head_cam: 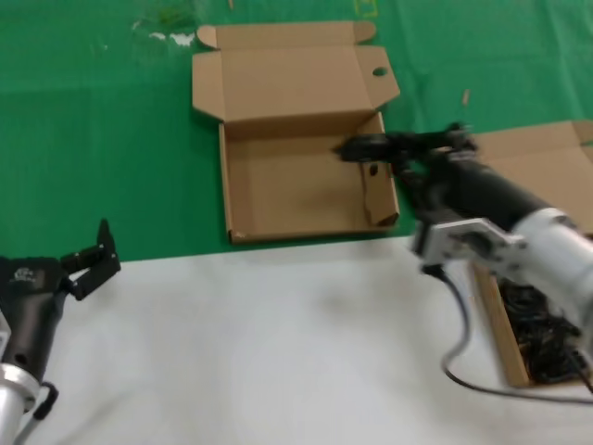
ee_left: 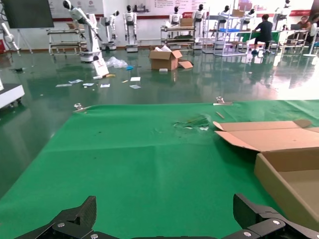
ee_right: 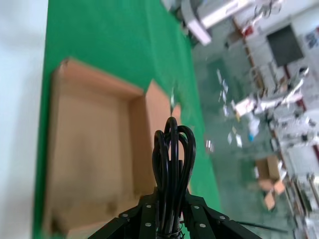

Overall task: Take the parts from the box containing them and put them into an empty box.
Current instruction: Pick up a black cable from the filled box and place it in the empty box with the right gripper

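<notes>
In the head view the right gripper (head_cam: 357, 148) sits at centre right of the frame, over the right-hand part of the empty box (head_cam: 278, 199), which lies open at upper centre with its lid folded back and a round hole showing near the lid corner. Something dark juts from the gripper there, but this view is too smeared to name it. At the lower right edge the full box (head_cam: 496, 329) peeks out from under the arm, with a black tangle of cables (head_cam: 547, 338) still inside. The left gripper (head_cam: 88, 260) rests at lower left, over the white surface, well apart from both boxes. In the left wrist view its fingers (ee_left: 75, 219) stand wide apart along the bottom edge with nothing between them, the green mat ahead and the empty box at the right edge. In the right wrist view the right gripper is pinched on a cable bundle (ee_right: 172, 164): glossy black cord folded into tight loops that stick straight out past the fingertips, with the empty box floor beyond. The likely trouble is a release too near the side wall, so the loops catch the rim and the bundle drapes over the edge or slides onto the mat; the springy cord could also uncoil once let go.
</notes>
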Robot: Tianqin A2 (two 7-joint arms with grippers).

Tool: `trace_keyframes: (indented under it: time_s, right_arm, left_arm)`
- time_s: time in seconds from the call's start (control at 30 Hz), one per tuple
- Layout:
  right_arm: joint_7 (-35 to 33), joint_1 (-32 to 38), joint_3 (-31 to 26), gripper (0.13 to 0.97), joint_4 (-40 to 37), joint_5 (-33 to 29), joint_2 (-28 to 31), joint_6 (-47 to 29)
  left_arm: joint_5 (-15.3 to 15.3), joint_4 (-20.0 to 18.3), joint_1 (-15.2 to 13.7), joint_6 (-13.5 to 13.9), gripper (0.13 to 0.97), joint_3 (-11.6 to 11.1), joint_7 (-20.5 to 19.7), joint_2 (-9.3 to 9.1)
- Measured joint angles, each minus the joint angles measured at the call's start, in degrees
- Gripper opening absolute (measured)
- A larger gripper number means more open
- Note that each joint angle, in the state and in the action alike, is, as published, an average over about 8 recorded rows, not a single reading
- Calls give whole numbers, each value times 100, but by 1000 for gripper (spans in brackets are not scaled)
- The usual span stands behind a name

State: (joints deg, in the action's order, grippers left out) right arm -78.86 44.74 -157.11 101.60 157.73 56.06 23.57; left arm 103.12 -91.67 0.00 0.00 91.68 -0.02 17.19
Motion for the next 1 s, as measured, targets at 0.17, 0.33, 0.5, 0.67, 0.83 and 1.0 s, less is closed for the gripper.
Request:
trace_keyframes:
  time_s: [0.17, 0.33, 0.5, 0.67, 0.83, 1.0]
  right_arm:
    - [-357, 265, -44, 214, -600, 0, -900, -165]
    - [-635, 412, -57, 214, -1241, 1, -1545, -356]
    - [-805, 461, -61, 214, -1655, 1, -1857, -476]
    - [-894, 461, -62, 214, -1822, 1, -1966, -519]
    - [-908, 460, -62, 220, -1843, 1, -1978, -522]
    - [-909, 460, -62, 250, -1844, 1, -1979, -522]
  left_arm:
    - [-1, 0, 0, 0, 966, 0, -3, 0]
    - [-2, 0, 0, 0, 966, 0, -2, 0]
    - [-2, 0, 0, 0, 966, 0, -1, 0]
    - [-2, 0, 0, 0, 966, 0, -1, 0]
    - [-2, 0, 0, 0, 966, 0, -1, 0]
    - [-2, 0, 0, 0, 966, 0, -1, 0]
